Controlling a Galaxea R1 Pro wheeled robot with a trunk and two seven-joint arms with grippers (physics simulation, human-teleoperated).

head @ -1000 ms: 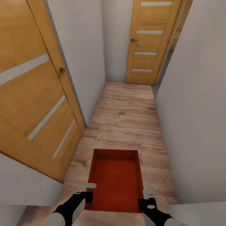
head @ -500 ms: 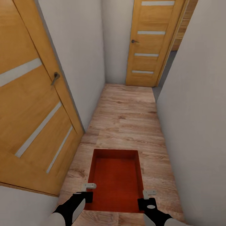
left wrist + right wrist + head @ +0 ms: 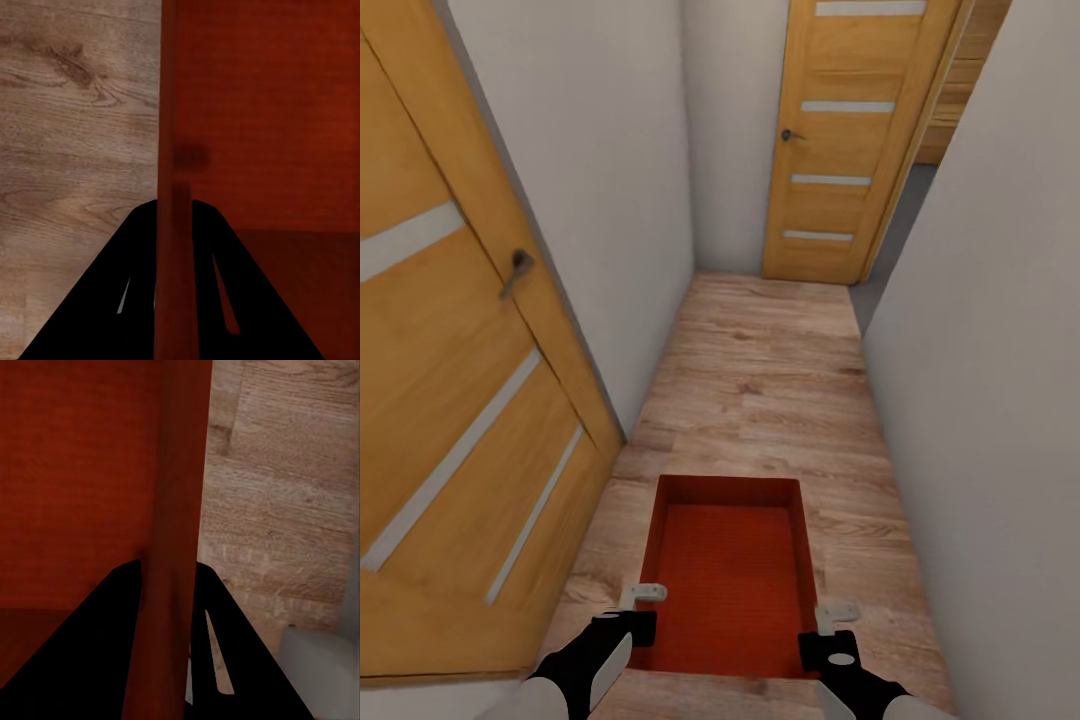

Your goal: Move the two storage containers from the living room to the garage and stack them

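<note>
One orange-red storage container (image 3: 730, 570) with an open top hangs low in front of me, above the light wood planks (image 3: 760, 380) of a narrow hallway. My left gripper (image 3: 638, 612) is shut on its left side wall, and my right gripper (image 3: 830, 628) is shut on its right side wall. In the left wrist view the thin ribbed container wall (image 3: 174, 112) runs between the dark fingers of the left gripper (image 3: 174, 208). The right wrist view shows the same for the right gripper (image 3: 169, 568), with the container's wall (image 3: 180, 457) clamped between the fingers.
A shut wooden door (image 3: 450, 400) with a lever handle stands close at my left. White walls (image 3: 980, 350) close in the hallway on both sides. A shut wooden door (image 3: 840, 150) is at the far end, with a gap and grey floor (image 3: 895, 240) to its right.
The whole view has shifted: I have rolled forward down the hallway, and the left door has slid back past me. Both grippers keep the same hold on the container.
</note>
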